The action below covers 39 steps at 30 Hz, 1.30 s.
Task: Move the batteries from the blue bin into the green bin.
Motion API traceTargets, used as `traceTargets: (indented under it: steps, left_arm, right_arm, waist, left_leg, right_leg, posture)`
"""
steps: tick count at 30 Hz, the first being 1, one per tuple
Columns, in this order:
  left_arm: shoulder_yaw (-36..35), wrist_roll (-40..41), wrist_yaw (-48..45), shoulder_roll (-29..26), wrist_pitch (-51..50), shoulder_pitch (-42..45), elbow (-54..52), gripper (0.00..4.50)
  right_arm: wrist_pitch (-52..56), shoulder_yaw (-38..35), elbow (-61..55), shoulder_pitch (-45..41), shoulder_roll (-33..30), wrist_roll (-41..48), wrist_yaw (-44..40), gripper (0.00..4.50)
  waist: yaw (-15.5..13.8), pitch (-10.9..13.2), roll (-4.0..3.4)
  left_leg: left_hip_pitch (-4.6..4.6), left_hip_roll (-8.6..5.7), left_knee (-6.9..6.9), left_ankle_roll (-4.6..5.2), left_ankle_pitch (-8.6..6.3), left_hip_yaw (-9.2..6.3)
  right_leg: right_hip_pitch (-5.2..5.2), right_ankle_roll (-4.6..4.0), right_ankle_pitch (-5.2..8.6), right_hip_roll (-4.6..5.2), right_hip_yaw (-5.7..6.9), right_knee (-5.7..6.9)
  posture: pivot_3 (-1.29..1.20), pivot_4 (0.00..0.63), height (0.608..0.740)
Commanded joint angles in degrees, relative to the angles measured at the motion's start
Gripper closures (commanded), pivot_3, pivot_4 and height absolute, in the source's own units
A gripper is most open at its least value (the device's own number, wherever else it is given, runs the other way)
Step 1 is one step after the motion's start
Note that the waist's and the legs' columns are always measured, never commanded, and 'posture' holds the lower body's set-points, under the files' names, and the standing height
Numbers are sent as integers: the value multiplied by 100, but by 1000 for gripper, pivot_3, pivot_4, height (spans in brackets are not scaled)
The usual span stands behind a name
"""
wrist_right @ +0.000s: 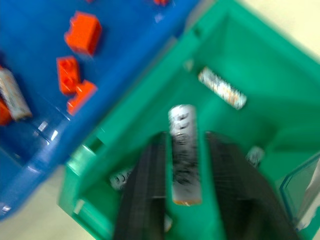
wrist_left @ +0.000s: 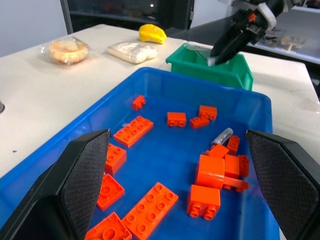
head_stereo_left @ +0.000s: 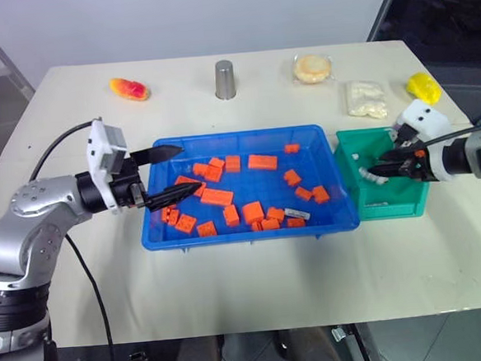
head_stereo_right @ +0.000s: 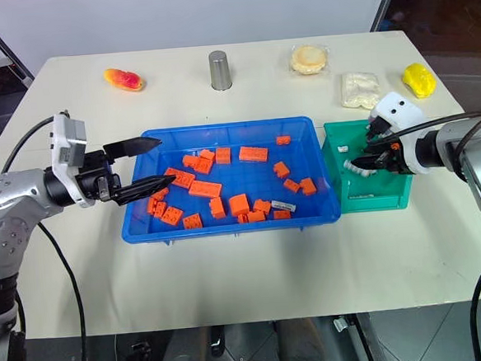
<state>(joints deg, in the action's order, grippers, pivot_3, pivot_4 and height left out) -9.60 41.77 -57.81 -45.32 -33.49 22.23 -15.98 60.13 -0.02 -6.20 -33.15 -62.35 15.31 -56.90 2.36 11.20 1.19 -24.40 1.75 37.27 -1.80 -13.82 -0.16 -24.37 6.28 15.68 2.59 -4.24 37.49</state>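
**Over green bin: battery between R fingers**

Above the green bin (head_stereo_left: pixel 387 209), R end effector (wrist_right: pixel 184 175) has a battery (wrist_right: pixel 182 150) between its fingers; small gaps show each side, so can't tell if it's gripped or loose. More batteries lie in the bin. One battery (wrist_left: pixel 222 136) sits in the blue bin (head_stereo_left: pixel 244 234) w/ orange blocks (head_stereo_left: pixel 217 196). L end effector (head_stereo_left: pixel 174 170) hangs over the blue bin's left end, fingers wide apart, empty.

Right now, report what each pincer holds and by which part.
The left pincer is open and empty. A battery sits lengthwise in the right pincer above the green bin; whether its sides are gripped cannot be told.
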Motion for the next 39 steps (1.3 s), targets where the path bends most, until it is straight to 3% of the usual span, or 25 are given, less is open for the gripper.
traceTargets:
  steps: [1,3,6,12,28,39]
  left_arm:
    - [-214,77,22,-107,-26,-80,-243,0]
    - [-256,92,41,-119,-35,-129,-281,0]
    - [-308,97,50,-148,-35,-195,-304,0]
    - [-324,8,-26,-233,0,-288,-267,0]
    - [-558,214,381,-170,-149,-843,-873,0]
    - [-660,358,707,-158,-204,-1035,-1126,0]
  right_arm:
    - [-250,-203,58,-122,-174,-16,58,929]
    - [-402,-121,162,-241,-193,-89,90,22]
    - [-680,-5,317,-608,-138,-204,137,22]
    - [-288,323,-102,-1447,457,391,-247,22]
    - [-228,1487,-827,-824,1165,726,-545,22]
    - [-883,2162,-200,-719,1496,186,-533,22]
  waist:
    - [5,0,0]
    - [11,0,0]
    - [13,1,-2]
    - [12,0,-1]
    - [-3,-2,2]
    - [-8,-3,4]
  left_leg:
    - [1,0,0,0,0,0]
    - [1,1,-1,0,0,-1]
    - [1,1,0,0,0,0]
    - [3,5,-2,0,0,-5]
    - [-3,0,11,0,0,-8]
    - [-2,0,13,0,0,-10]
  right_leg:
    - [0,0,0,0,0,0]
    - [0,0,0,-1,0,0]
    - [0,0,0,-1,0,1]
    - [-2,-1,0,-7,2,4]
    - [2,0,0,2,4,8]
    - [3,0,0,2,5,11]
  posture:
    - [0,150,740]
    - [0,150,740]
    - [0,150,740]
    - [0,150,740]
    - [0,150,740]
    - [0,150,740]
